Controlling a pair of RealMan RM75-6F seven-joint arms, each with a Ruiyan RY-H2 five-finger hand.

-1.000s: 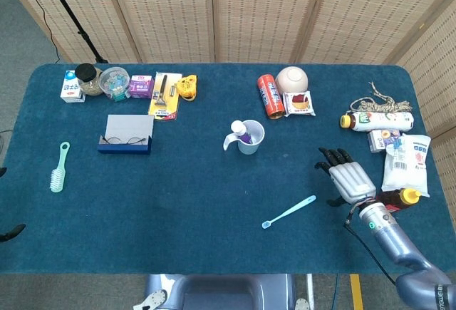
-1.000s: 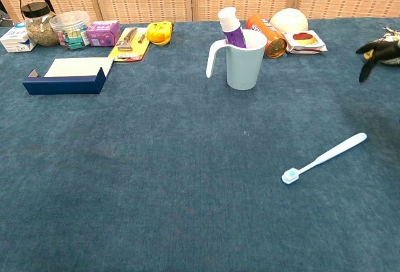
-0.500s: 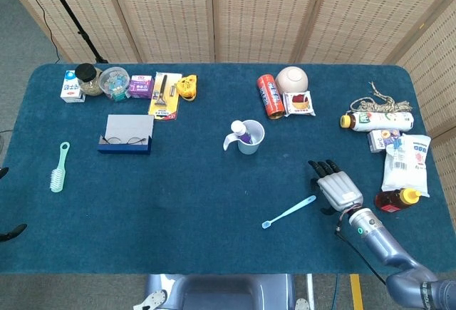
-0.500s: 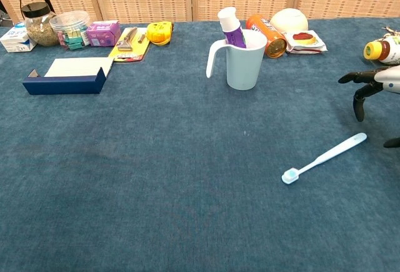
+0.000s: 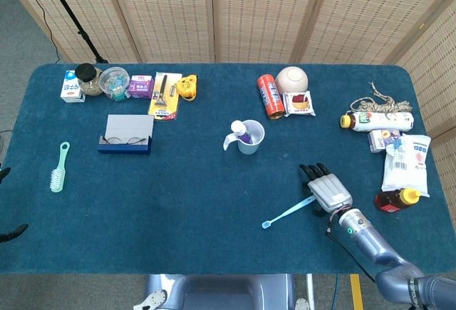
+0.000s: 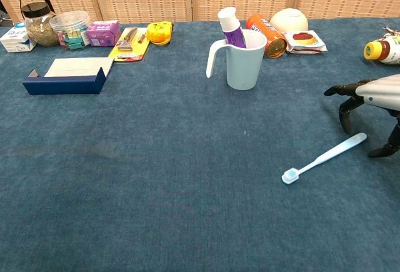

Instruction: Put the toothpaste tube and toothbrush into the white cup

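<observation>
The white cup [image 6: 245,59] stands on the tabletop [image 6: 144,159] with the toothpaste tube [image 6: 230,27] upright inside. The toothbrush [image 6: 324,158] lies flat, well in front and right of the cup. The right hand [image 5: 325,190] hovers over its handle end, fingers [image 6: 345,110] spread, holding nothing.

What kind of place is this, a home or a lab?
Probably a staged robot test area: woven folding screens ring a blue cloth-covered table scattered with unrelated household items, and a robot right hand reaches over it.
</observation>
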